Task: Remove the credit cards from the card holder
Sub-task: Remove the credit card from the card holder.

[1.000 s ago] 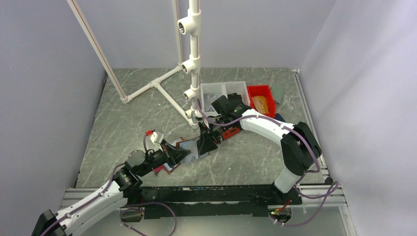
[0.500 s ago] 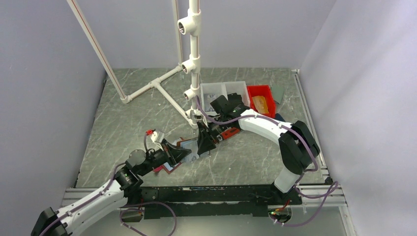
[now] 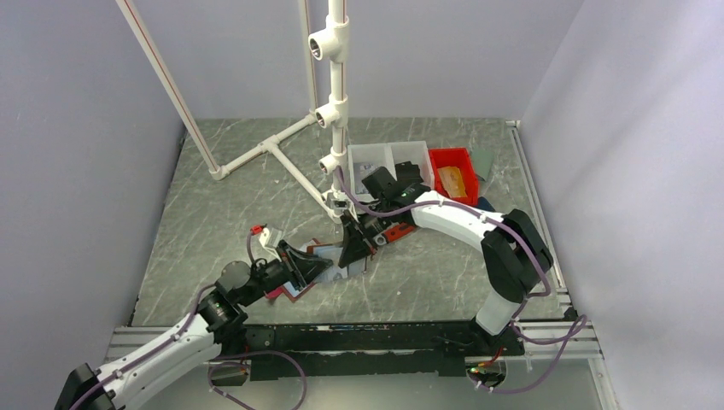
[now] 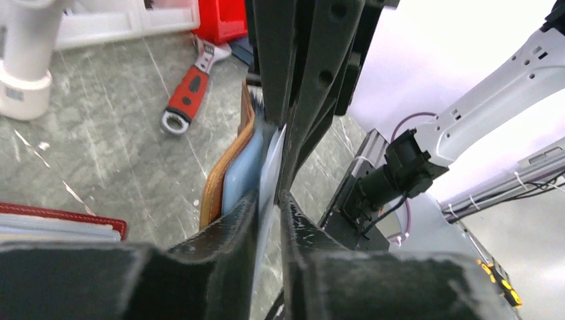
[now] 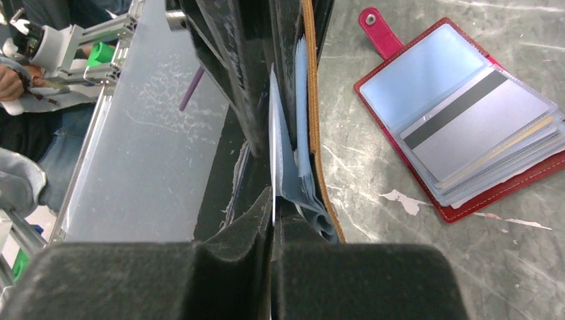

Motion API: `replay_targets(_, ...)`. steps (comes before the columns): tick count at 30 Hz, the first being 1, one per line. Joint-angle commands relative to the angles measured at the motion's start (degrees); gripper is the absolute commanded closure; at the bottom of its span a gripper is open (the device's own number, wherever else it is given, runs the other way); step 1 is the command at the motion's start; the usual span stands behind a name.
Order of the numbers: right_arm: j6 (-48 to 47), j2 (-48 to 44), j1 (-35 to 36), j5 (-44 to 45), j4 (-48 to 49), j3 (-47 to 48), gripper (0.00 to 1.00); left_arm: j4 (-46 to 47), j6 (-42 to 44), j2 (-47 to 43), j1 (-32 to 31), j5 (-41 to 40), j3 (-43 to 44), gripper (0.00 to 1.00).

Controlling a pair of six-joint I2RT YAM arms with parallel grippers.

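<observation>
The left tool (image 4: pixel 266 203) is keeping its black padded fingers slightly apart around the pale blue plastic sleeves of the tan leather card holder (image 4: pixel 214 180). The holder is standing upright on edge between the two tools, over the marbled grey worktop (image 4: pixel 100 147). Whether the left tool is pinching the sleeves, I cannot tell. The right tool (image 5: pixel 273 200) is pinching shut on a thin white credit card (image 5: pixel 272 153) at the holder's mouth. The right wrist view is plainly showing the red wallet (image 5: pixel 460 120) lying open, a black-striped card in its clear sleeves; the left wrist view is catching only its edge.
</observation>
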Motion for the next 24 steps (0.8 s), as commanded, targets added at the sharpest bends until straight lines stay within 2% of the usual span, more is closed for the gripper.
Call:
replay_targets(1,-5.97,0.97,0.23,-1.63,-4.55,2.88,1.0,-1.86,-3.34,-4.1,0.05,-3.52,1.1,0.71)
replay_targets(4,-7.03,1.12,0.28,-1.83,-5.67,3.15,1.0,-5.69,-4.01,-5.2,0.06,-3.39,1.88,0.67)
replay_targets(13,-7.53,1.37,0.03,-1.48,-6.13,3.42,1.0,-4.6,-3.97,-2.23,0.07,0.28,2.12,0.7)
replay_targets(17,-7.69,1.66,-0.41,-1.3,-6.33,3.41,1.0,-3.09,-3.89,-0.2,0.09,1.57,2.07,0.78)
replay_targets(19,-7.75,1.77,-0.49,-1.18,-6.39,3.42,1.0,-2.41,-3.96,0.48,0.1,1.94,1.97,0.98)
replay_targets(22,-7.68,1.96,-0.52,-0.72,-6.34,3.4,0.99,-0.31,-4.08,0.46,0.1,2.45,1.18,1.0)
replay_targets(24,-7.95,2.19,-0.6,-0.73,-6.54,3.42,0.91,-0.47,-4.31,-0.55,0.19,1.87,0.77,1.0)
